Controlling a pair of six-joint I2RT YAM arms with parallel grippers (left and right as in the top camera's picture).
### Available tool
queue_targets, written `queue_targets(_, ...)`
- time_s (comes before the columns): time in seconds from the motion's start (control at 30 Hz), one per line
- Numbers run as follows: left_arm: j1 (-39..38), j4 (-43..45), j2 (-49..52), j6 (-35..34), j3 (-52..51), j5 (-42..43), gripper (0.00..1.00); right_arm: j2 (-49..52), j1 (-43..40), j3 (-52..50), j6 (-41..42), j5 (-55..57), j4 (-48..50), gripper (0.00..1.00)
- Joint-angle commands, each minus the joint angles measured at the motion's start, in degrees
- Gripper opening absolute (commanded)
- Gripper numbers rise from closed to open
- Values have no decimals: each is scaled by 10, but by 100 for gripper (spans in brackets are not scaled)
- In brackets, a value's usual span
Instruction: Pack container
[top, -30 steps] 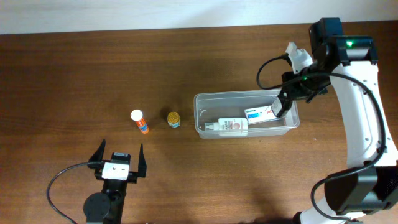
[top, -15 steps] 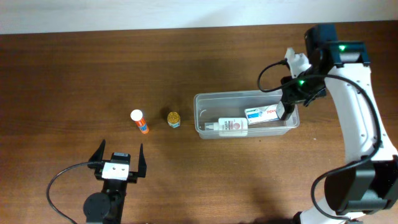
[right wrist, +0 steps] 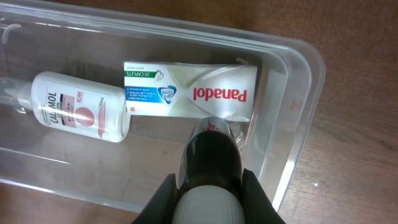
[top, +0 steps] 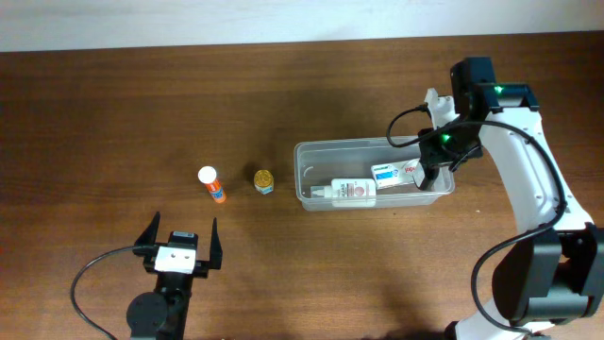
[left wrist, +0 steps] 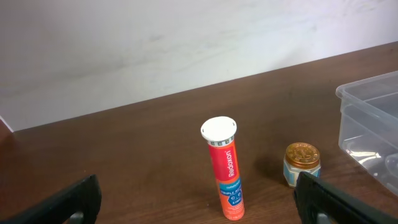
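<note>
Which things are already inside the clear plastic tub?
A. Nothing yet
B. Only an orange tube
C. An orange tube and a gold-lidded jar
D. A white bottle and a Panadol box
D: the white bottle and the Panadol box lie inside the container, while the orange tube and the small jar stand outside it on the table.

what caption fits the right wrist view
Right gripper tip at the Panadol box, beside a white bottle in the clear container.
</note>
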Motion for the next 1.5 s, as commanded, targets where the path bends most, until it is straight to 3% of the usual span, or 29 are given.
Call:
queue_targets(0.0,3,-4,-3,9,-1,-2,99,-2,3,-4,-1,9,2,20)
queue_targets(1.07,3,-4,-3,9,-1,-2,99,-1,2,-86,-27,24,87,20)
queue_targets(1.13,3,-4,-3,9,-1,-2,99,-1,2,-86,-25,24,92,21)
queue_targets(1.2,3,-4,-3,9,-1,-2,99,-1,2,-86,-25,24,94,32)
queue_targets(1.4,3,-4,-3,9,-1,-2,100,-1,2,-86,-25,24,95,34)
queue_targets(1.47,3,-3,-3,9,-1,-2,99,-1,2,-86,-25,24,95,38)
